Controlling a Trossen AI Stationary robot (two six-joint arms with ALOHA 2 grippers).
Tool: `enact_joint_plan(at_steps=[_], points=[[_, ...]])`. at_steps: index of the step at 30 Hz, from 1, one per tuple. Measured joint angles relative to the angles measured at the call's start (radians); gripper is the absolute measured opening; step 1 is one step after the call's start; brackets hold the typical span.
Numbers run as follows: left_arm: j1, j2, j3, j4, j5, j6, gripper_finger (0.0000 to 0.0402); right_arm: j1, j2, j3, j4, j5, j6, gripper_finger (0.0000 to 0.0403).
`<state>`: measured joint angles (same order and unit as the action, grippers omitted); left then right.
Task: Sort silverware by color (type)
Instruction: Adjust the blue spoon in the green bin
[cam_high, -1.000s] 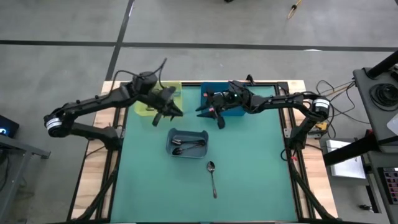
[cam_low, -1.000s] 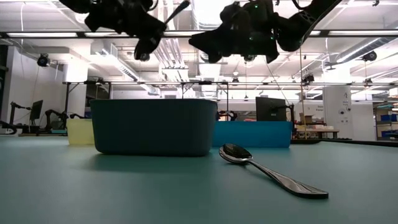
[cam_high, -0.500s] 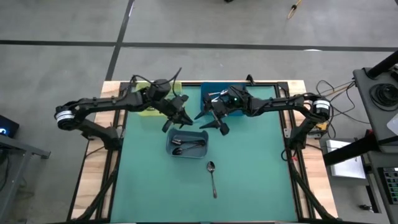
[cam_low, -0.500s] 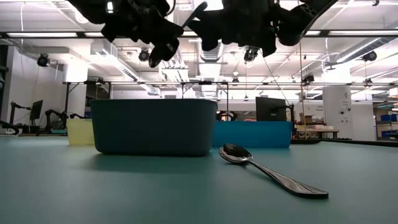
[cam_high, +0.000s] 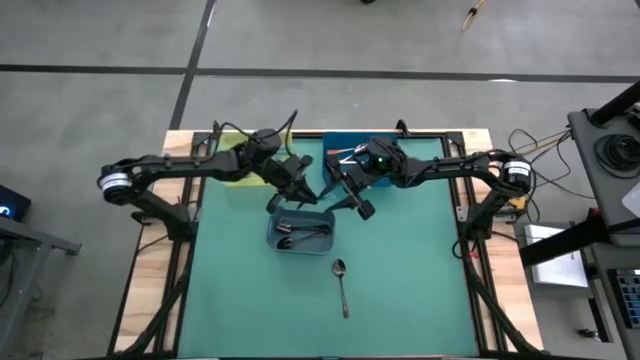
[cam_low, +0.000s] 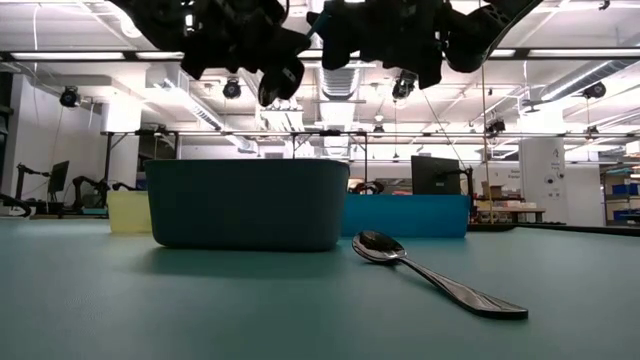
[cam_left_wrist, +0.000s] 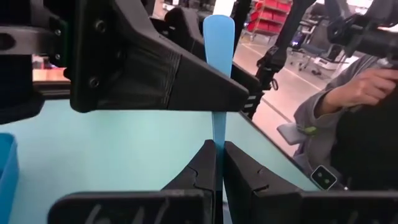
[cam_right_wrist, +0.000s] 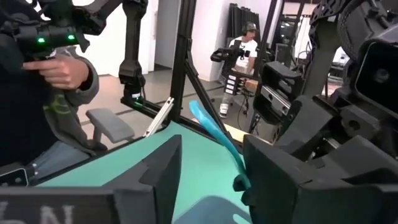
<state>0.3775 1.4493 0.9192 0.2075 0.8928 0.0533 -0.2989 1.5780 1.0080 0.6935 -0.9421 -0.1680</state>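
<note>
Left wrist view showed my left gripper (cam_left_wrist: 219, 163) pinched together on the thin neck of a light-blue-handled spoon (cam_left_wrist: 219, 43), the handle standing up past the fingertips. My right gripper (cam_right_wrist: 208, 168) had its fingers spread apart around that same blue handle without touching it, so the two grippers hung very close together above the dark grey bin (cam_high: 303, 229) at the middle of the counter (cam_high: 400, 270).

The first risk I judged was a knock between the two grippers: they were nearly interlocked, and any sideways move by either arm could clip the other or lever the spoon out of my pinch. The hold was only on a narrow stem, so the spoon could pivot or slide. If it dropped there, it would likely land in the grey bin among the dark metal spoons (cam_high: 305, 234), which is the wrong sort; the blue bin (cam_high: 332, 150) lay at the far edge, beside the yellow bin (cam_high: 228, 172). One dark metal spoon (cam_high: 342, 285) lay loose on the counter, near the front and well apart from the bins.
</note>
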Motion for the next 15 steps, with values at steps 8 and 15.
enact_joint_plan(at_steps=[8, 15], points=[[-0.004, 0.022, 0.0, 0.038, 0.015, -0.015, 0.0, 0.0, 0.0, 0.0, 0.001, 0.004, 0.0, 0.0081], [-0.005, 0.022, 0.0, 0.038, 0.011, -0.022, 0.0, -0.001, 0.0, 0.002, 0.006, 0.027, -0.002, 0.0013]])
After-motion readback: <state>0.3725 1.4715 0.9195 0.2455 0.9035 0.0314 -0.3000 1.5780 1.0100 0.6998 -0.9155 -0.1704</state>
